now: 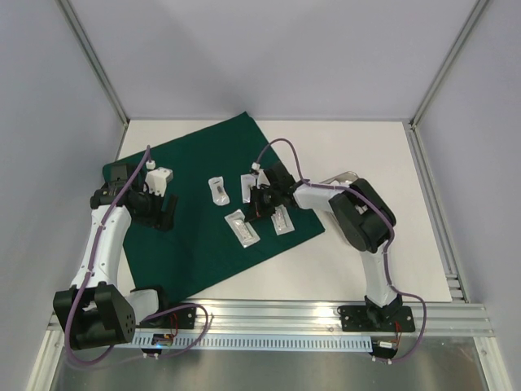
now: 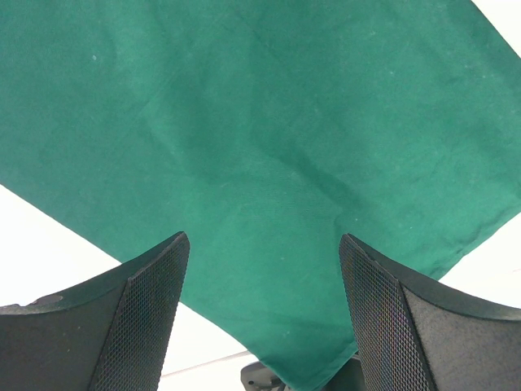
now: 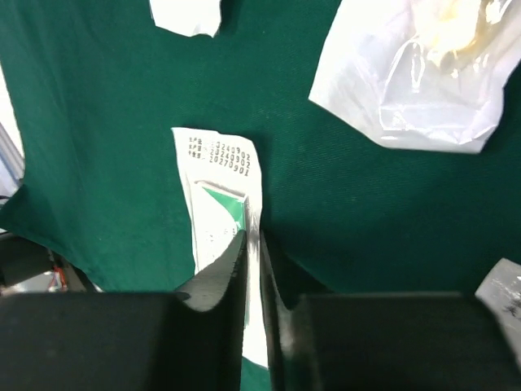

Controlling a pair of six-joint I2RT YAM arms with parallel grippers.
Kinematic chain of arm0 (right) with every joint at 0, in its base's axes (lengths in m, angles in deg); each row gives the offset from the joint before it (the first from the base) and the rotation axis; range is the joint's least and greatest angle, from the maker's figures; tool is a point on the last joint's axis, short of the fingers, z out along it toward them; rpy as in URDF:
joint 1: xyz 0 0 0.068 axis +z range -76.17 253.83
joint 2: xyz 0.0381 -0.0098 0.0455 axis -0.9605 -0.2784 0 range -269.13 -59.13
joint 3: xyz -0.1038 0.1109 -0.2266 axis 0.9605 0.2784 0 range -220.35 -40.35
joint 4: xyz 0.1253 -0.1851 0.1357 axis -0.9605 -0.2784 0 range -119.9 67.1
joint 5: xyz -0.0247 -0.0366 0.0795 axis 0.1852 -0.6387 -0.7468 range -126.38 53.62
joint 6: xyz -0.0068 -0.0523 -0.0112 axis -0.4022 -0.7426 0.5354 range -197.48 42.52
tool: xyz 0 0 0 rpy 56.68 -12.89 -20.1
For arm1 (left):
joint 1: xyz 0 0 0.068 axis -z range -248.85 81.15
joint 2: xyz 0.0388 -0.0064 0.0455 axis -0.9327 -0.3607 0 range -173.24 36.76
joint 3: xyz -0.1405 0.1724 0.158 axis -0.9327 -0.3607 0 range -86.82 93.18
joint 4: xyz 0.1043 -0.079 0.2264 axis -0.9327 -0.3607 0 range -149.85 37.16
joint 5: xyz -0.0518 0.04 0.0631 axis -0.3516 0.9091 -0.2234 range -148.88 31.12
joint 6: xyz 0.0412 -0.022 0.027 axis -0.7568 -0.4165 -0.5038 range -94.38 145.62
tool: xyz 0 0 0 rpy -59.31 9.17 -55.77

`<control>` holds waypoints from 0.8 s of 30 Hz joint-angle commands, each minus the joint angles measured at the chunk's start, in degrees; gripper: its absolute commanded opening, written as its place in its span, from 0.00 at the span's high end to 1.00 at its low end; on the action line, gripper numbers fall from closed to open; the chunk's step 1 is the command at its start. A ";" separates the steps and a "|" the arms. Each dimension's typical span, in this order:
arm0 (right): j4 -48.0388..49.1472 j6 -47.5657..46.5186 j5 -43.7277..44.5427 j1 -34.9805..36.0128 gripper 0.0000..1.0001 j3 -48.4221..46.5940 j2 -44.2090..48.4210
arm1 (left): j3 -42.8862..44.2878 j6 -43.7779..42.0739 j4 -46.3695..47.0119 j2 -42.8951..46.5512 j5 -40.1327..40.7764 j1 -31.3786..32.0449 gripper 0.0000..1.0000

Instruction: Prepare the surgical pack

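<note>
cloth (image 1: 187,228) flat, bench (image 1: 366,163) left half. right tool (image 3: 254,244) clamped on pouch (image 3: 216,179) edge, near cloth's right corner; likely light, floppy, slick: hold the seal. left tool (image 2: 262,244) apart, empty.

White tabletop (image 1: 309,269) within pale grey walls (image 1: 269,57), slotted aluminium rail (image 1: 285,314) along near edge

My big dark green cloth (image 1: 195,236) is lying flat and spread out. Four small pouches (image 1: 218,189) are sitting close together on its right half. My right gripper (image 3: 259,244) is pinching one white pouch (image 3: 216,187) with tiny black numbers.
</note>
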 commanded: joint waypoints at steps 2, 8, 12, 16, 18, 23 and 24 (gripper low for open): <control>2.89 3.58 -1.40 -0.64 0.96 1.31 -1.92 | 0.06 -0.47 0.82 0.43 -0.49 -0.12 0.17; 4.66 4.63 -4.39 -1.00 1.00 2.36 0.89 | 0.15 -0.65 0.64 0.26 -0.31 -0.12 0.17; 8.32 6.30 -5.79 -1.17 1.00 4.30 4.75 | 0.24 -0.73 0.64 0.26 -0.31 -0.12 0.17; 11.07 8.58 -5.80 -2.23 0.99 7.46 10.81 | 0.24 -0.91 0.38 0.34 -0.31 -0.12 0.17; 13.35 10.52 -5.97 -3.63 1.00 10.34 13.88 | 0.33 -1.17 0.38 0.43 -0.31 -0.12 0.17; 12.39 10.52 -5.01 -8.01 1.00 14.84 20.66 | 0.24 -1.52 0.20 0.87 -0.48 -0.12 0.17; 11.78 9.65 -5.09 -8.99 0.99 15.63 23.28 | 0.24 -1.61 0.12 0.96 -0.57 -0.12 0.17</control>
